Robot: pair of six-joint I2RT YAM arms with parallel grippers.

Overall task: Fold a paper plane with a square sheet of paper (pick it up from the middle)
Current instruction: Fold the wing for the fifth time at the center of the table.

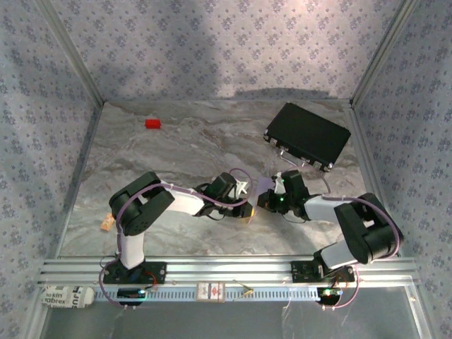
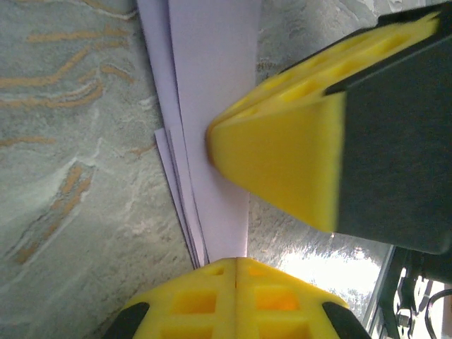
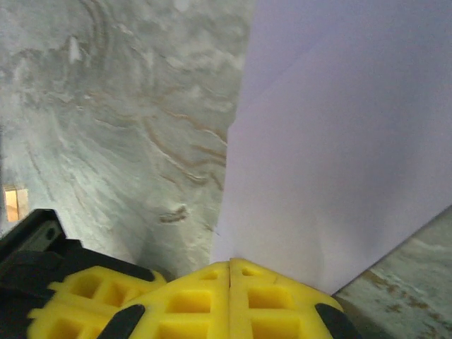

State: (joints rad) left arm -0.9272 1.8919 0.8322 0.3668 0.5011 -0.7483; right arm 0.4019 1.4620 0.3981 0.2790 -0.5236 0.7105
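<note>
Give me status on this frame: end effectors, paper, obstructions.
Left end effector shut, pinching folded lilac paper. Right end effector shut on the same paper, tip pressing it. Red block and black case lie far back.

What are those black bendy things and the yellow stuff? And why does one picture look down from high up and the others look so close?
The black bendy things are two robot arms. The high picture comes from a camera above them, looking down at a marbled table. Each arm ends in a pincher with two yellow fingers, and a small camera sits on each wrist, so those two pictures are very close. The left gripper and the right gripper are both squeezed shut on the pale purple paper, already folded into layers. The big yellow wedge in the left wrist picture is the other arm's finger. Farther back lie a small red block and a black case.
</note>
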